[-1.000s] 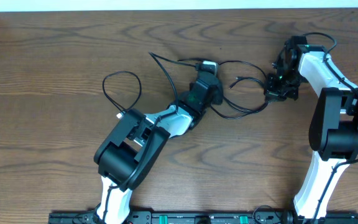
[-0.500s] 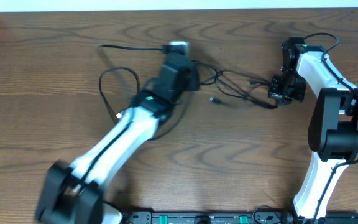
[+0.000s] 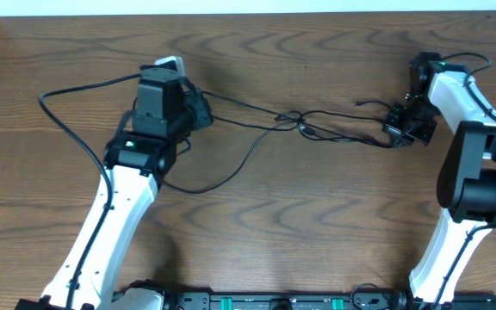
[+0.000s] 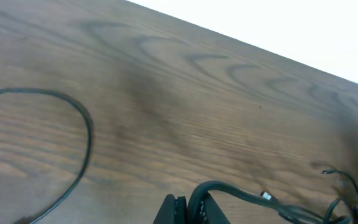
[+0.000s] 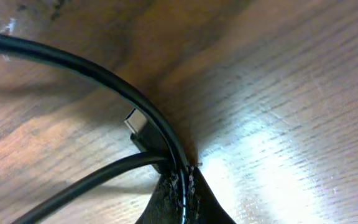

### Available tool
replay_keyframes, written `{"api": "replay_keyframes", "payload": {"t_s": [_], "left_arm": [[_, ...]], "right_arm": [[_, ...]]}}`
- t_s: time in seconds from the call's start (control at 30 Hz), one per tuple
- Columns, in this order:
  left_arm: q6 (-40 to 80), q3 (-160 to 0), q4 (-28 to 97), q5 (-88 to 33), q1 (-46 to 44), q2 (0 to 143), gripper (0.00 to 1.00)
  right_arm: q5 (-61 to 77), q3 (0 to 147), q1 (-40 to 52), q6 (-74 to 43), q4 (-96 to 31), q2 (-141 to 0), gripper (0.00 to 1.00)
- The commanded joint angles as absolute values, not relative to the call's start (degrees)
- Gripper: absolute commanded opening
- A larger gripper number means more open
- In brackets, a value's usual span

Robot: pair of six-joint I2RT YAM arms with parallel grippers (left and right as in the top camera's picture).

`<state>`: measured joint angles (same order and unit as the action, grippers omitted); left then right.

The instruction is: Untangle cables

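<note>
Across the frame runs a dark wood-grain desk (image 3: 334, 232), with a white band (image 3: 231, 7) along the far edge. Thin black cables (image 3: 294, 120) run near-taut between both tools and are snarled in a small knot mid-desk. The left arm's own lead swings out left of the arm and back over it. Left arm reaches up-desk. Left tool (image 3: 203, 112) is clenched on the cables, and the wrist view shows one arcing out from between its fingers (image 4: 174, 208). Right arm is folded at far right. Right tool (image 3: 400, 129) is also clenched on the cables, one nipped at the tips, with a small plug (image 5: 137, 126) just beside.
</note>
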<state>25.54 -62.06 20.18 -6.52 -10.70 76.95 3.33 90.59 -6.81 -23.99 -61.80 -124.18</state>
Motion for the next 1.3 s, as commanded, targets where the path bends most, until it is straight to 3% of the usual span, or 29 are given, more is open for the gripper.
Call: {"api": "replay_keyframes", "payload": {"t_s": [0.0, 0.17, 0.23, 0.33, 0.63, 1.0, 1.07, 1.17, 1.27], "left_arm": [[28.82, -62.85, 19.49, 5.30, -3.68, 74.06, 0.08], [30.65, -62.85, 19.84, -2.37, -3.25, 74.11, 0.07], [30.68, -62.85, 20.16, -5.37, -3.25, 74.11, 0.07], [30.72, -62.85, 20.80, -8.86, -3.31, 74.11, 0.08], [30.72, -62.85, 23.70, -9.91, -3.33, 74.15, 0.08], [30.68, -62.08, 25.65, -14.98, -4.60, 75.18, 0.08], [30.70, -62.08, 25.63, -14.94, -4.62, 75.46, 0.07], [30.72, -62.06, 25.34, -14.94, -4.62, 75.57, 0.07], [30.74, -62.06, 25.04, -14.98, -4.64, 75.55, 0.08]], "right_arm": [[-5.23, 90.41, -13.65, -17.54, -60.10, -120.57, 0.01], [27.35, 90.41, -14.81, 1.98, -58.06, -113.16, 0.01], [33.91, 90.41, -14.59, 5.50, -58.33, -110.61, 0.01], [35.48, 90.41, -13.54, 7.60, -59.51, -106.19, 0.09], [38.33, 90.35, -9.76, 8.45, -61.60, -97.86, 0.18], [36.18, 84.49, 2.98, 4.62, -60.88, -98.15, 0.35], [26.61, 81.60, 6.72, -1.08, -57.08, -98.37, 0.38], [7.01, 77.43, 11.60, -13.13, -53.06, -99.09, 0.29], [-3.44, 74.32, 16.16, -16.27, -48.77, -100.66, 0.29]]}}
